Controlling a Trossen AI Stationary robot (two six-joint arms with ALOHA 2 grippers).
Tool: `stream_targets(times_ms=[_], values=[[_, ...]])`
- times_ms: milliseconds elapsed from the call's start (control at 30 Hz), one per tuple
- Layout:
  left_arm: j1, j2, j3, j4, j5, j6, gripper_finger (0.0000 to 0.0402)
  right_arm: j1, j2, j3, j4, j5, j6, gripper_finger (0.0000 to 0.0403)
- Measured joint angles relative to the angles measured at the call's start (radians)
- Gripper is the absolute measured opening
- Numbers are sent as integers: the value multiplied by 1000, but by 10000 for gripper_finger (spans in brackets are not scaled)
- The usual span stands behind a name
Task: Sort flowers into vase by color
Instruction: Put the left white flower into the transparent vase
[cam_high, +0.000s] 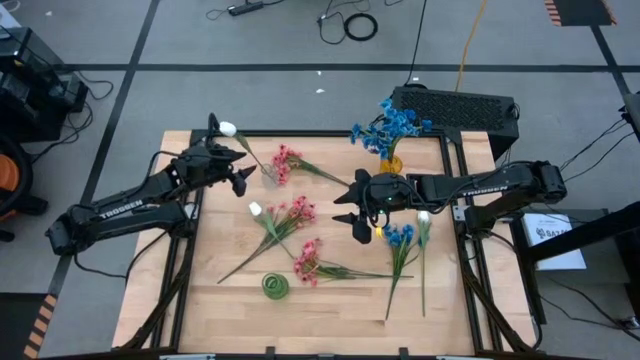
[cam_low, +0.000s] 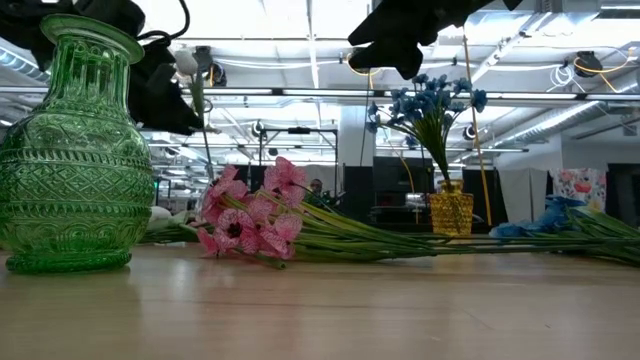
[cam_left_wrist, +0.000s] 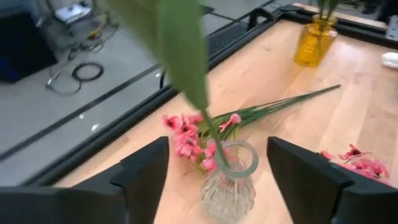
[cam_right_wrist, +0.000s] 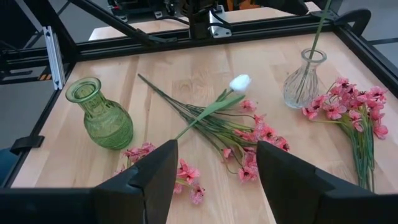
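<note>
Letting go of a white flower, the left claw leaves its stem in the clear vase.

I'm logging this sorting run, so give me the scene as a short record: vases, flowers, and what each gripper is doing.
clear vase: upright, one green stem in it
white flower: stem in clear vase, being released by left gripper
yellow vase: holds blue flowers
green vase: upright, no flower seen in it
pink flowers: several sprigs lying on the table
loose blue flowers: lying by the right gripper
second white flower: lying among pink sprigs
right gripper: open, above the table, empty
</note>
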Motion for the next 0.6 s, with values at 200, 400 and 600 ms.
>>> stream_targets(times_ms=[200, 400, 600], values=[[-1, -10, 0, -20, 22, -240, 304, 0, 0, 0, 0, 0, -8, 210], [-21, -23, 0, -123, 23, -304, 305, 4, 0, 0, 0, 0, -2, 210], [-86, -49, 0, -181, 17, -355, 299, 6, 5, 0, 2, 44, 5, 210]])
